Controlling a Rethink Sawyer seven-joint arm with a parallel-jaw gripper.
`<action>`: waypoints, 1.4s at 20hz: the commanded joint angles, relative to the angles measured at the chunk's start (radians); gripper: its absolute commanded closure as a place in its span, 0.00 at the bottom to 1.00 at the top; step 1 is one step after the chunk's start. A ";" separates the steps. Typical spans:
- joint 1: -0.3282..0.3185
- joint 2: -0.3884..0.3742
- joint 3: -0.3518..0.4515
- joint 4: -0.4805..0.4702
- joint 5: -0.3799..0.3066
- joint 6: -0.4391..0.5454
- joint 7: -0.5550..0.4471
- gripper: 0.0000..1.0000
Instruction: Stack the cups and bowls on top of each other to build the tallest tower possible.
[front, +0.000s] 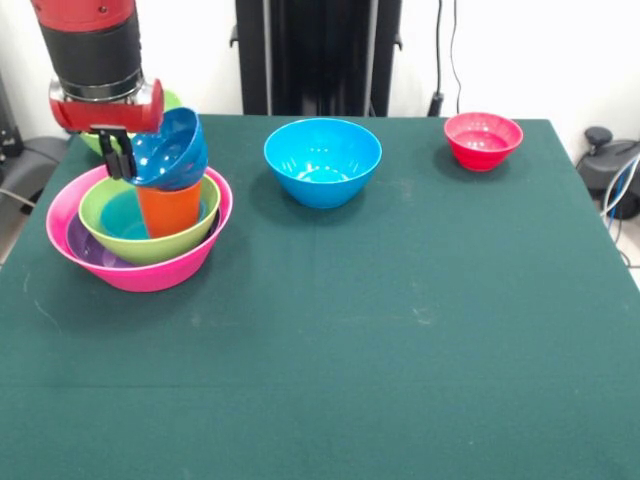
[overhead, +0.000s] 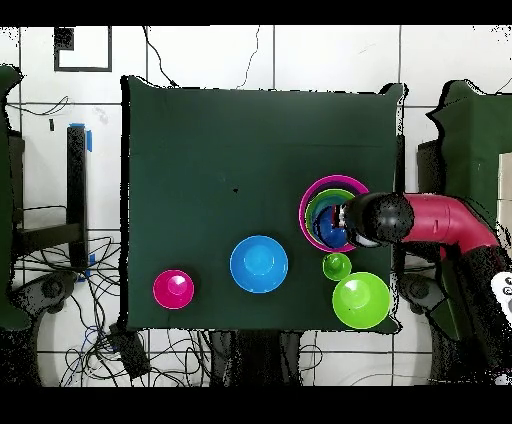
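My gripper (front: 122, 160) is pinched on the rim of a small blue bowl (front: 170, 148), which it holds tilted, mouth turned sideways toward the arm, not level. The bowl hangs just above the orange cup (front: 168, 208), seemingly touching or almost touching its rim; I cannot tell which.

The cup stands upright in the middle of the tower (front: 140, 235): a lime bowl (front: 110, 205) with a blue one inside it, nested in a purple bowl (front: 85, 250), all sitting in the pink bowl (front: 150, 272) at the base. From overhead, my arm (overhead: 440, 220) covers only the right part of the stack, so most of it shows.

What matters for my next move, I judge, is the tilt: the held bowl's axis leans well off the cup's upright axis, and its centre sits slightly to one side of the cup. I would need to level it and centre it over the cup's mouth before letting go, or it may slide off.

Still loose on the table: a big blue bowl (front: 322, 160), a red bowl (front: 483, 139), a second lime bowl (overhead: 361, 299) and the green cup (overhead: 337, 266).
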 joint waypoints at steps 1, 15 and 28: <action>0.034 -0.026 0.014 0.039 -0.068 -0.019 -0.197 1.00; 0.018 -0.455 0.012 0.173 0.058 0.199 -0.274 1.00; 0.039 -0.436 0.000 0.294 0.076 0.079 -0.100 1.00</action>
